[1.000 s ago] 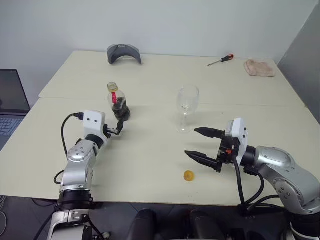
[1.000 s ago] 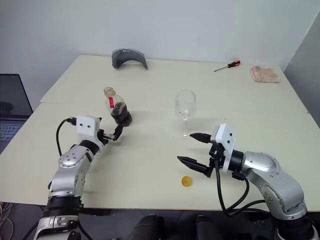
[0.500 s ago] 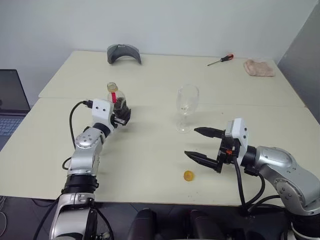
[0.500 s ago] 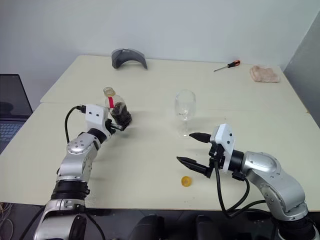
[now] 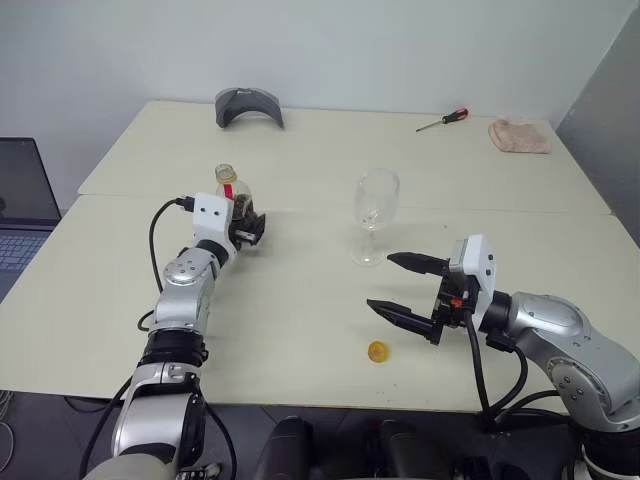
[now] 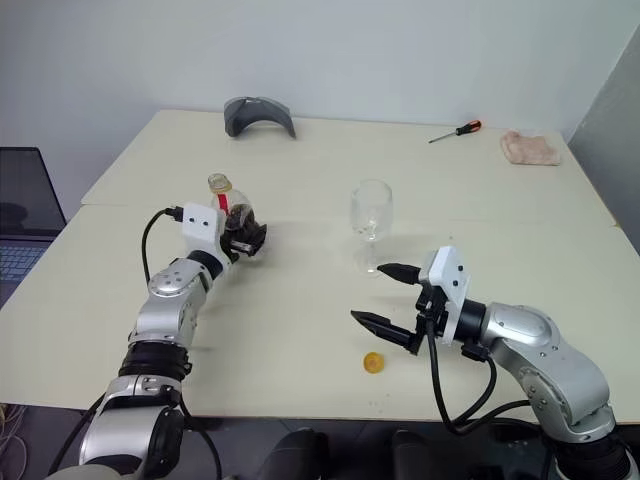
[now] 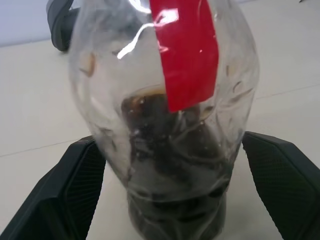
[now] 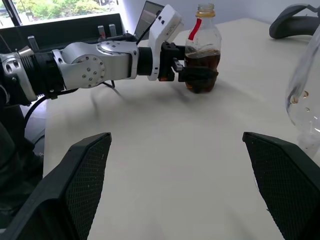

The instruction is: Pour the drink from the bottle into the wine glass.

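The bottle (image 7: 165, 115) is seen upright between the spread fingers of the left gripper (image 5: 247, 227), not clamped; the right gripper (image 5: 405, 287) is held wide, empty.

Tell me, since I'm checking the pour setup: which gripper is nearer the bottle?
Left. The left gripper has its fingers on either side of the bottle; the right gripper hangs open on the near side of the wine glass.

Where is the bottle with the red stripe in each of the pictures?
Left eye view: bottle left of middle, between the left gripper's fingers.
Right eye view: same place.
Left wrist view: close up, centre.
Right wrist view: top middle.
Shared landmark: grey curved thing at the table's far side.
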`<state>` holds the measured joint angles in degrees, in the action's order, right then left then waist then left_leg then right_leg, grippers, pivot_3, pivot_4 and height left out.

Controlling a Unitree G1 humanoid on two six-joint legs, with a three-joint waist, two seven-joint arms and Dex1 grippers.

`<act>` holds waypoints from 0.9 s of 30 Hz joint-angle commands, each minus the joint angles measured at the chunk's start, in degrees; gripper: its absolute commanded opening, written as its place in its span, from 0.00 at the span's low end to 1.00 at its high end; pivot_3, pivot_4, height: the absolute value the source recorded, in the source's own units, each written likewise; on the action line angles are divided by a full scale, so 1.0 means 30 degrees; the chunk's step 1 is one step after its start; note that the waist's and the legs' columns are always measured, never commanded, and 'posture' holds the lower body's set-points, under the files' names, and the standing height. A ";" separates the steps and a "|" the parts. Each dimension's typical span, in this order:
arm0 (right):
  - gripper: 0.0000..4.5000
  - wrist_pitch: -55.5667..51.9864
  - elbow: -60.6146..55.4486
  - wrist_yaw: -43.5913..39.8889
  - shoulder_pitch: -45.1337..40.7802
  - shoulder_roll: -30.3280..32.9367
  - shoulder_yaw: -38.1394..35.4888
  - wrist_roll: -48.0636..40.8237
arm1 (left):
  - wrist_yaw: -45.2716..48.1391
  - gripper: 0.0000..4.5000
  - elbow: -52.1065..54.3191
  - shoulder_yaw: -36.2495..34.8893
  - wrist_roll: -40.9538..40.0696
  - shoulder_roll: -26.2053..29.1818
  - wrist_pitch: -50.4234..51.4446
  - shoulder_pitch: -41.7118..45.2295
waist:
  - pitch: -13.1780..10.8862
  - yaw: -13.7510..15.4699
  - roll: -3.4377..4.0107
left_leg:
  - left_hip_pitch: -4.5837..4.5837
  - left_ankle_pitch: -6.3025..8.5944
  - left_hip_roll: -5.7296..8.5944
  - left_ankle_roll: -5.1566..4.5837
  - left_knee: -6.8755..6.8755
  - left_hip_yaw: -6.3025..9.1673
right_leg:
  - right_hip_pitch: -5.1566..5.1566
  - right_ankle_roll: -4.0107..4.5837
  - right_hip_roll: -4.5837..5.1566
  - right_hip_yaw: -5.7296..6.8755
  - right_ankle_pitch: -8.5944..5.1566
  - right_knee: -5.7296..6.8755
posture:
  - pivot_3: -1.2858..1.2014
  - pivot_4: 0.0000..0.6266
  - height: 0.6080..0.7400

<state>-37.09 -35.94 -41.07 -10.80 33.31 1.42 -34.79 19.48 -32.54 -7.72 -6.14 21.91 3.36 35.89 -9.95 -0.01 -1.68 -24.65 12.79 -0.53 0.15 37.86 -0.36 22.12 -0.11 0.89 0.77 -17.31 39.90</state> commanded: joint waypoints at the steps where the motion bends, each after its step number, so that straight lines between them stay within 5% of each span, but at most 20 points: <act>1: 1.00 0.0211 -0.0587 0.0102 -0.0296 0.0052 -0.0034 -0.0143 | 0.0103 0.91 -0.0542 -0.0176 -0.0103 -0.0038 -0.0804 0.0855 | 0.0000 -0.0002 0.0000 | 0.0000 0.0000 0.0000 0.0000 0.0000 0.0001 | 0.0000 0.0000 0.0000 0.0000 0.0000 0.0001 | 0.52 0.24 1.00; 11: 1.00 0.0341 -0.0710 0.0563 -0.0108 -0.0052 -0.0103 -0.0016 | 0.0334 0.27 -0.0983 -0.0567 -0.0638 -0.0097 -0.1186 0.1523 | 0.0000 -0.0014 -0.0001 | -0.0001 -0.0001 -0.0001 0.0002 0.0000 0.0001 | 0.0004 0.0000 0.0000 0.0002 0.0000 0.0004 | 0.52 0.24 1.00; 21: 1.00 0.0327 -0.1124 0.2482 -0.0472 -0.0405 -0.1568 -0.0244 | 0.2170 0.19 0.3494 0.1306 -0.0474 -0.0541 0.0802 0.2586 | -0.0009 0.0027 -0.0014 | -0.0019 -0.0004 0.0001 0.0008 0.0008 0.0004 | 0.0012 0.0001 0.0000 0.0002 0.0001 0.0005 | 0.52 0.24 1.00; 27: 1.00 0.0322 -0.0570 0.4874 -0.1873 -0.1362 -0.1534 0.0902 | 0.3183 0.18 0.2758 0.3884 0.1690 -0.0691 -0.0526 0.5020 | -0.0010 0.0015 -0.0017 | -0.0026 -0.0005 0.0015 0.0008 0.0010 0.0002 | 0.0020 -0.0002 0.0000 -0.0007 0.0002 0.0004 | 0.52 0.24 1.00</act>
<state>-36.95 -36.93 -28.87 -15.22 29.70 -2.17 -33.72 28.45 -25.02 2.84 -3.00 19.70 4.85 48.44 -9.98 0.04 -1.73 -24.72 12.78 -0.49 0.17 37.87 -0.36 22.18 -0.12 0.89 0.74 -17.31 39.91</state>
